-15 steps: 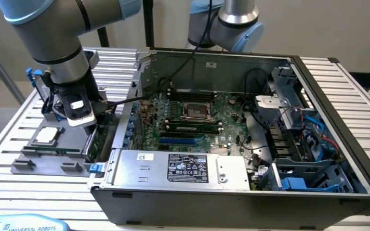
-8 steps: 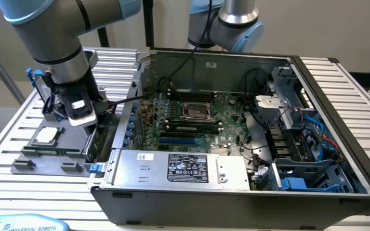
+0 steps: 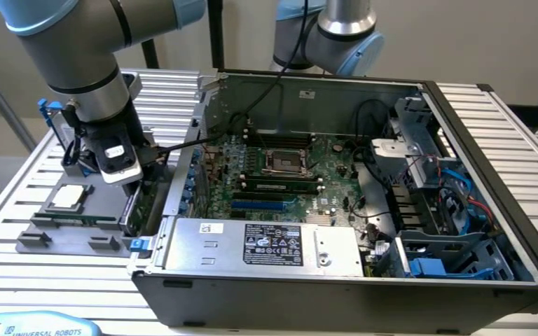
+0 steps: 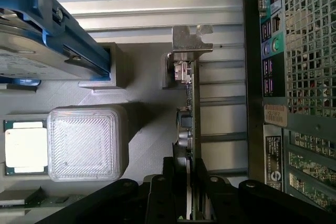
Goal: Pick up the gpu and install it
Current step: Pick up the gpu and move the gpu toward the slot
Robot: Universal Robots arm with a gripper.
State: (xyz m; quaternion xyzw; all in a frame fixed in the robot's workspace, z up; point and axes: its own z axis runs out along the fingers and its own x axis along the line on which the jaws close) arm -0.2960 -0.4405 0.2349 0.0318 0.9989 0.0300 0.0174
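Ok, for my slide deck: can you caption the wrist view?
Gripper closed on the edge-on gpu, silver bracket ahead, computer case alongside.

1. The gripper (image 4: 190, 169) is covering one end of the gpu (image 4: 192, 98), which it is clamping edge-on.
2. The hard drive (image 4: 31, 45) is running out of the wrist view.
3. The computer case (image 4: 294, 77) is being cut off likewise.

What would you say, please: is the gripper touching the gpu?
Touching. The wrist view shows the gpu edge-on, its near end clamped between the fingers of the gripper, with no gap on either side.
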